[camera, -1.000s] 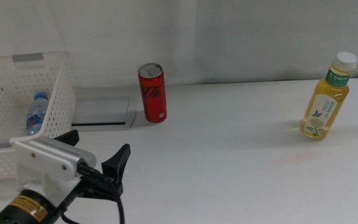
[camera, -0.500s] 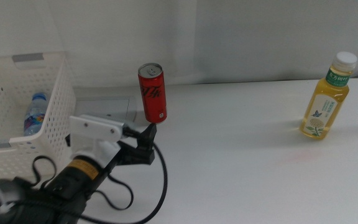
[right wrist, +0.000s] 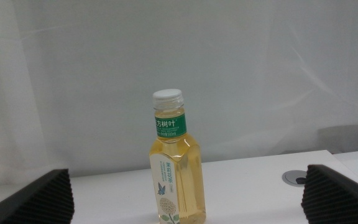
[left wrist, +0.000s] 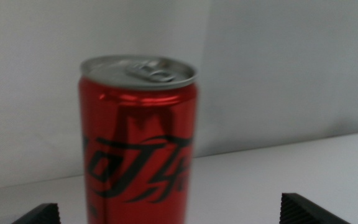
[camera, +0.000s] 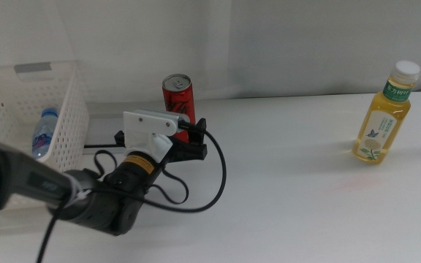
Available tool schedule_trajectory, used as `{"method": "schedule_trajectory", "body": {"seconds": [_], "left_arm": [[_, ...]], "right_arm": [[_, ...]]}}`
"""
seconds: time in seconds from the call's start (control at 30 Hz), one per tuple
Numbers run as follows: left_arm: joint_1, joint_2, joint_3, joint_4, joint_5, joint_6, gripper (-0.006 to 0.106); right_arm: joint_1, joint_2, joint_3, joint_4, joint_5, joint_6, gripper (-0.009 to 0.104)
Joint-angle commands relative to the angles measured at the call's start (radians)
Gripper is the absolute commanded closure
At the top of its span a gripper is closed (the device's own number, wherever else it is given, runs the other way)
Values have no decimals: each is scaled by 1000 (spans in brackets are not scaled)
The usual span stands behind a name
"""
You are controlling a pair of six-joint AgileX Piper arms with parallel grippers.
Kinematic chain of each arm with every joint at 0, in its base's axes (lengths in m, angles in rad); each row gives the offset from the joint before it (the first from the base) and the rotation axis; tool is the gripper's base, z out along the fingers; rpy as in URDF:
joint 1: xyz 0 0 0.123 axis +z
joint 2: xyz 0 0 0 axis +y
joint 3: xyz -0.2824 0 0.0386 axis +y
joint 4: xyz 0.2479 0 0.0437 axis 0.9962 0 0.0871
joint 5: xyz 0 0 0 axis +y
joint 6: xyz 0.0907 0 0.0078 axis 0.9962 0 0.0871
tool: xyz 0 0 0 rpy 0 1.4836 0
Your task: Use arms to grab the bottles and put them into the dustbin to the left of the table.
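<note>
The white perforated dustbin (camera: 20, 124) is seen at nine o'clock on the table (camera: 291, 190), and a small clear water bottle (camera: 42, 133) with a blue cap is held inside it, leaning against the near wall. Nothing else can be made out in the dustbin.

The red can (camera: 179, 93) is stood upright toward eleven o'clock, beside the grey plate (camera: 101, 128) set into the tabletop. The left gripper (camera: 193, 137) is brought up against it from seven o'clock; in the left wrist view the can (left wrist: 138, 140) is framed between the two jaw tips, which are spread wide to either side and are not touching it, so the jaws are seen to be open.

The yellow tea bottle (camera: 383, 117) with a white cap is stood upright at two o'clock, well apart from the can. In the right wrist view the same bottle (right wrist: 174, 168) is centred between the right gripper's jaws (right wrist: 191, 196), which are parted widely with nothing held.
</note>
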Motion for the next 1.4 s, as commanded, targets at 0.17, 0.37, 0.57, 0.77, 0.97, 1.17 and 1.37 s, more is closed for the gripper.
{"method": "schedule_trajectory", "body": {"seconds": [0.17,0.37,0.57,0.77,0.97,1.17,1.37], "left_arm": [[-6,106,-125,-134,2,-28,7],[-4,156,-214,-126,24,-26,7],[8,190,-283,-125,99,-26,7],[13,202,-341,-127,234,-18,11],[15,202,-361,-127,237,71,56],[15,202,-369,-127,284,100,103],[15,130,-369,-127,360,100,103]], "right_arm": [[-7,-2,41,-1,1,-7,-8],[-7,-2,41,-1,1,-7,-8],[-7,-2,41,-1,1,-7,-8],[-7,-2,41,-1,-1,-7,-8],[-7,-2,41,-1,-1,-7,-8],[-7,-2,41,-1,-1,-7,-8],[-7,-2,41,-1,-1,-7,-8]]}}
